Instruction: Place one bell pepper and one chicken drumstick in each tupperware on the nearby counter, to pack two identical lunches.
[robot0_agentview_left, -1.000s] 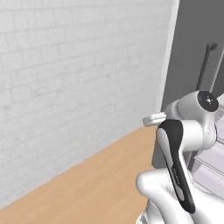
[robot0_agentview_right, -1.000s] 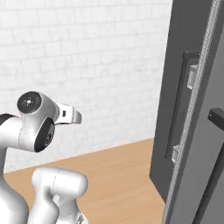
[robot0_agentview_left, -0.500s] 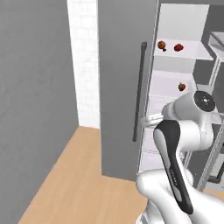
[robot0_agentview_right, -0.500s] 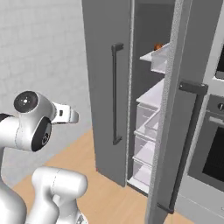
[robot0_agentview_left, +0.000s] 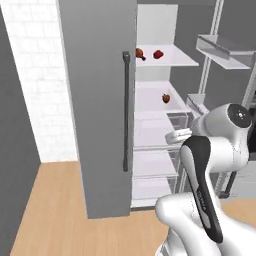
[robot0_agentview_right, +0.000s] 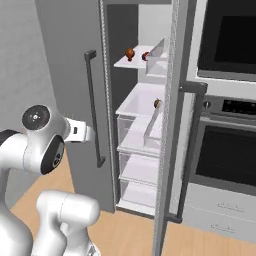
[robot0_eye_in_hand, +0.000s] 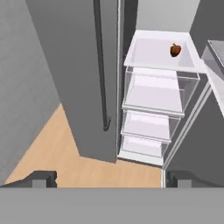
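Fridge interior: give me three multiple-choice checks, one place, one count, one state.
1. Where is the lone small glossy red bell pepper?
A. in a door bin
B. on the white shelf above the clear drawers
C. on the floor
2. How many foods lie on the white top shelf?
A. two
B. none
C. four
3. The jaws are:
A. shut on a pepper
B. open, empty
C. shut, empty
Key: B, it sits just over the drawers; A, an orange-brown chicken drumstick and a second red pepper; B, both tips stand wide apart with nothing between.

Two bell peppers (robot0_agentview_left: 158, 54) (robot0_agentview_left: 165, 98), one chicken drumstick (robot0_agentview_left: 140, 53), three clear fridge drawers (robot0_eye_in_hand: 153, 92) (robot0_eye_in_hand: 146, 125) (robot0_eye_in_hand: 141, 146).
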